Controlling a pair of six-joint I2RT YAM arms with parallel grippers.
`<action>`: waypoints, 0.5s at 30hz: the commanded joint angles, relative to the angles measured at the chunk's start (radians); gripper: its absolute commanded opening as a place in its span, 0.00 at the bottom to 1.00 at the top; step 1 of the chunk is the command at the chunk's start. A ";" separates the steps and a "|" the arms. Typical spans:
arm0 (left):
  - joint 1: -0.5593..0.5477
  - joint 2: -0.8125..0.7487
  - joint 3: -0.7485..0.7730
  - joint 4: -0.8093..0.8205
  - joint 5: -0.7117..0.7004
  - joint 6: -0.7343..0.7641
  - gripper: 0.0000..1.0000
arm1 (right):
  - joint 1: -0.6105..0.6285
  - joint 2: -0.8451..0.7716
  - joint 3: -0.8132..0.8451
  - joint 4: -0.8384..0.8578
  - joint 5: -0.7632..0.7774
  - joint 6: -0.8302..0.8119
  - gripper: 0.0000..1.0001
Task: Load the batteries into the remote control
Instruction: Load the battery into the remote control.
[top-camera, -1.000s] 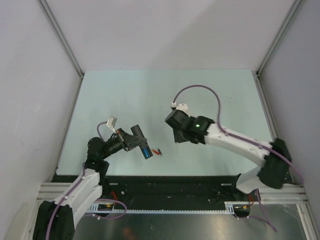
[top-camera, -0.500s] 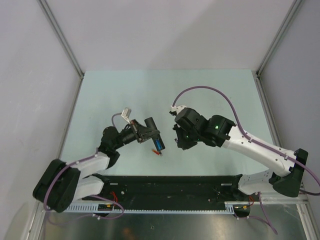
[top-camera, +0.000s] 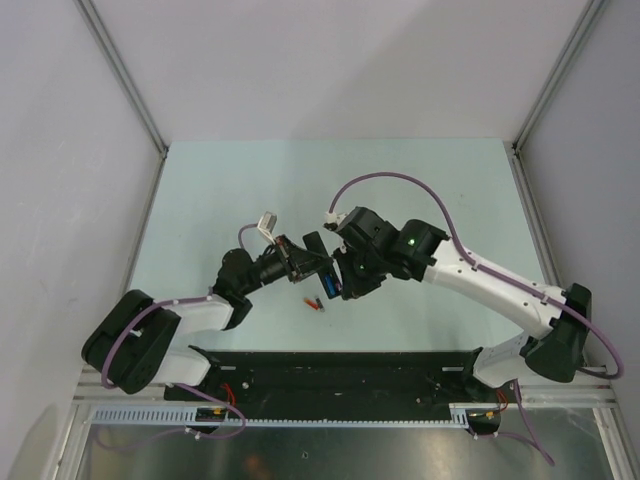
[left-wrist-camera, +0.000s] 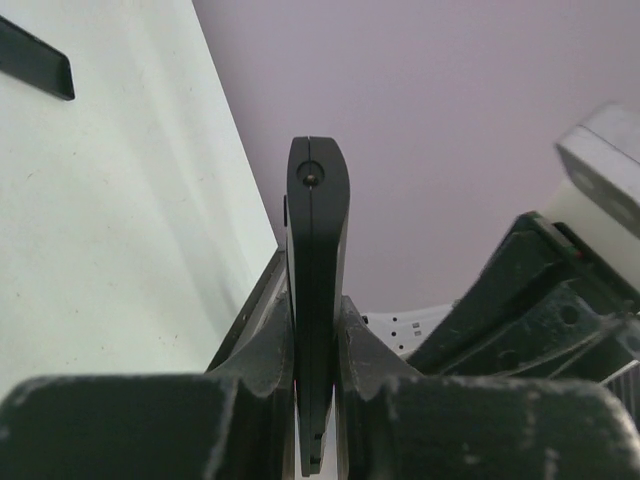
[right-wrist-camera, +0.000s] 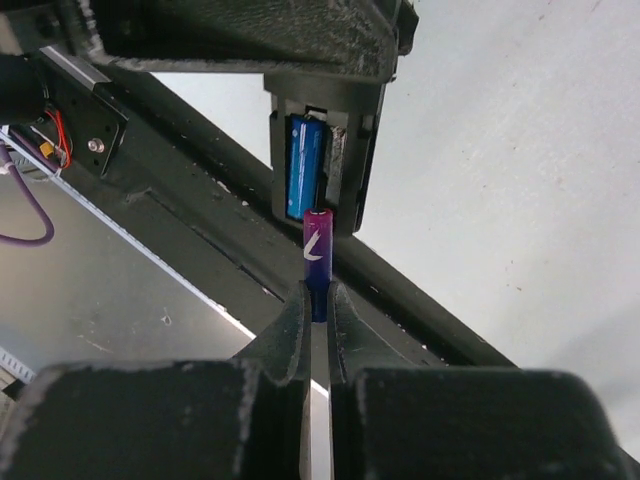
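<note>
Carried in toward the remote control (right-wrist-camera: 358, 170) over the last second, a blue battery (right-wrist-camera: 317, 265) with a magenta tip is now held just short of the open back recess, where a second blue battery (right-wrist-camera: 302, 165) is already seated. It is pinched by its rear half between the pads of the right gripper (right-wrist-camera: 318, 300), its leading end left free. The cell is judged light, rigid and smooth-skinned, so a slip or roll under sideways pressure is likely; a grip low on the body suits it. The remote, seen edge-on from the left wrist, is clamped across its thin faces by the left gripper (left-wrist-camera: 317, 330) and held above the bench (top-camera: 200, 200). It is judged stiff, light plastic. A red-orange battery (top-camera: 313, 303) lies on the bench below the meeting grippers.
</note>
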 joint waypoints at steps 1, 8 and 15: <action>-0.008 0.004 0.044 0.086 -0.012 -0.017 0.00 | -0.018 0.026 0.052 0.012 -0.067 -0.016 0.00; -0.010 0.010 0.034 0.106 0.001 -0.022 0.00 | -0.029 0.068 0.075 0.014 -0.061 -0.004 0.00; -0.010 0.003 0.021 0.126 0.007 -0.034 0.00 | -0.037 0.103 0.096 0.009 -0.052 0.007 0.00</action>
